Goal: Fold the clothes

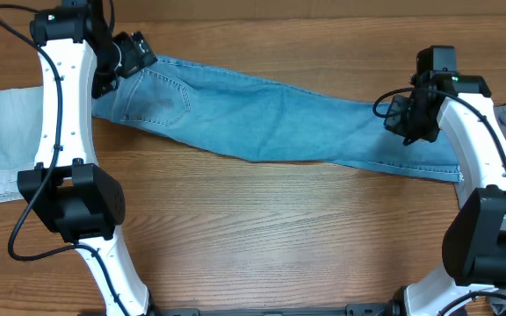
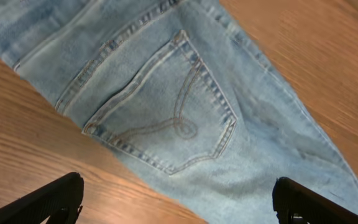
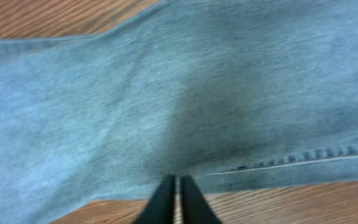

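Denim, light blue with faded patches and a stitched back pocket (image 2: 166,118): the jeans (image 1: 279,123) lie flat across the far half of the table (image 1: 279,237), long axis side to side (waist by the left arm, hems by the right). The left gripper (image 2: 176,202) gapes wide above the pocket; the right gripper (image 3: 178,198) is pinched closed above the leg.

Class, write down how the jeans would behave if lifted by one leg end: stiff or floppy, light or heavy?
Probably floppy: the jeans lie flat along the table, so the rest would likely sag and trail. Fairly heavy for cloth, judging by the thick stitched pocket.
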`<state>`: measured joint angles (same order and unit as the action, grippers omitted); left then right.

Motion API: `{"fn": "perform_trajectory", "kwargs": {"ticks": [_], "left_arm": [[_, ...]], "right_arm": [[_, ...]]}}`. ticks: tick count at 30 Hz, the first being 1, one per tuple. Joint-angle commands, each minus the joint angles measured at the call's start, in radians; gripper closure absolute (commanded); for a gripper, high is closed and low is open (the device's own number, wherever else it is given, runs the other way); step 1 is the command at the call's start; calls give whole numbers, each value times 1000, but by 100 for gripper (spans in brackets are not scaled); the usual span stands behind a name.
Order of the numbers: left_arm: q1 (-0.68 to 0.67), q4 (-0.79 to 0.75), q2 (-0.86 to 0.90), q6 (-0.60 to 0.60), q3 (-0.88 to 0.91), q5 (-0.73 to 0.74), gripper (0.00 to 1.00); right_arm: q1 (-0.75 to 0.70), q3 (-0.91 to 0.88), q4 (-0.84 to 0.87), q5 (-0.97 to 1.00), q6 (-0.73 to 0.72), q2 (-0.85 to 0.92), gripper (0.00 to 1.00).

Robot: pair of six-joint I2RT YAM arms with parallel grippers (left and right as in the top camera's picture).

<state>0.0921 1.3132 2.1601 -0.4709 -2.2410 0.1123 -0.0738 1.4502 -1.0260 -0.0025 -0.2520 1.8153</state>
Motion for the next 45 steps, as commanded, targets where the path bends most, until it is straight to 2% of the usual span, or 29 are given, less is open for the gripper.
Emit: {"fn": "perform_trajectory", "kwargs": {"ticks": [1,3,6,8,9,10,16,19,20,21,24,26,28,34,37,40,42,45], "left_arm": [[-9,-12,-8,1,-12,42,43],[-46,-35,6,20,-12,38,95],[-127,-86,47,161,-12,31,96],[-166,-108,73,171,-12,-48,76],[-180,-122,87,160,-12,-99,41],[-187,-138,103,145,-12,-139,25],[-159,-189,234,126,-12,-151,25],[-137,-175,320,127,-12,-204,25],[-124,-161,348,126,-12,-247,30],[-101,-139,378,122,-12,-274,47],[-51,-106,387,88,-12,-272,49],[-16,-91,387,85,-12,-269,48],[20,-83,387,87,-12,-269,41],[32,-71,355,107,-26,-174,35],[2,-52,298,131,-103,-174,21],[-9,-51,240,146,-149,-177,14],[-9,-65,196,158,-151,-244,13],[-7,-84,192,124,-151,-250,12]], "right_arm": [[0,-16,14,-82,24,-8,96],[0,-43,48,-86,23,-6,96],[0,-61,80,-86,23,-6,96],[0,-71,91,-86,24,-6,96],[0,-79,98,-86,24,-6,96],[0,-92,111,-86,24,-6,96],[0,-136,139,-86,24,-6,96],[0,-151,155,-85,24,-6,96],[0,-172,182,-85,24,-6,96],[0,-210,231,-86,24,-6,96],[0,-295,339,-89,47,-6,96],[0,-361,413,-71,47,-6,96],[0,-401,450,-44,47,-6,96],[-1,-417,472,36,46,-6,96],[-1,-417,462,93,47,-6,96],[-5,-417,454,175,47,-6,96],[-28,-417,453,181,47,-6,96],[-30,-417,458,157,47,-6,96]]}}
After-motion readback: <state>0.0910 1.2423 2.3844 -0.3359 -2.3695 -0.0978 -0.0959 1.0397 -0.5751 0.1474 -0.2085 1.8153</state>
